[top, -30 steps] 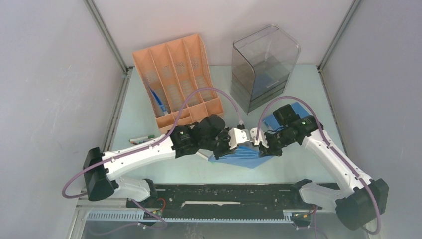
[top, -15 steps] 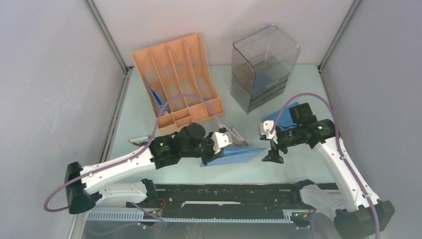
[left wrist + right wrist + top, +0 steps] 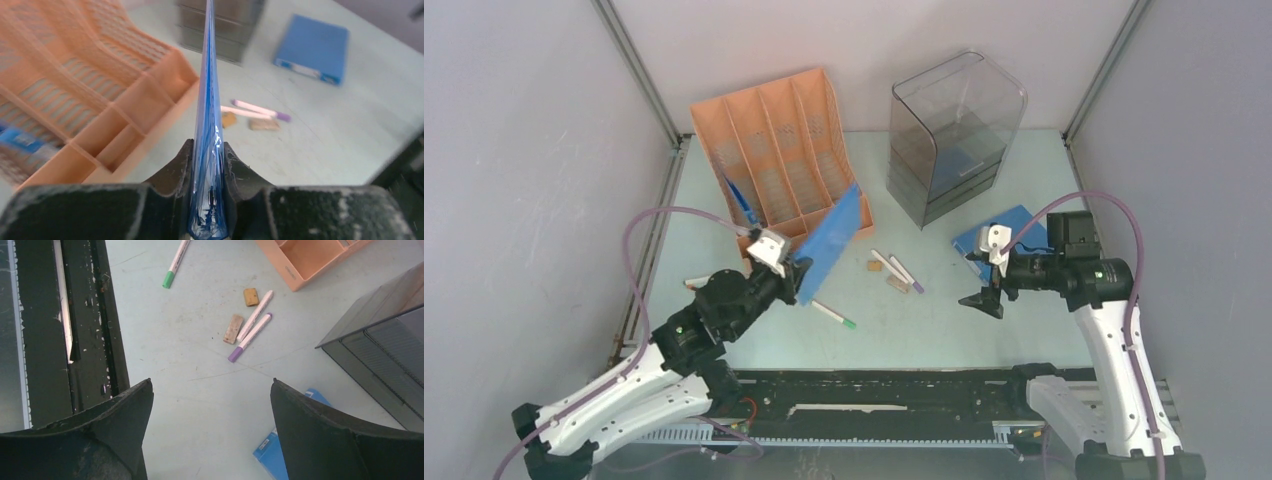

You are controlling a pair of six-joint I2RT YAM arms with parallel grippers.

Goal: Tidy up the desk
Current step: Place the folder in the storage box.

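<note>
Left gripper [image 3: 207, 155] pinches narrow on one edge of a thin blue translucent plastic folder [image 3: 832, 240]. The folder stands on edge, far corner at the front right corner of the orange slotted plastic file rack [image 3: 779, 150]. It looks light, floppy and slick, so grip near the fold. Right gripper [image 3: 212, 390] is wide and empty, well right of the rack. The pale mint-green flat desk [image 3: 924, 335] lies under and around the rack. It's hard and smooth, so the pink marker pens [image 3: 252, 322] will likely skid.

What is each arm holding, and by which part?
Left fingers pinch the thin blue flat plastic folder by its lower edge; right fingers are open, holding nothing.
</note>
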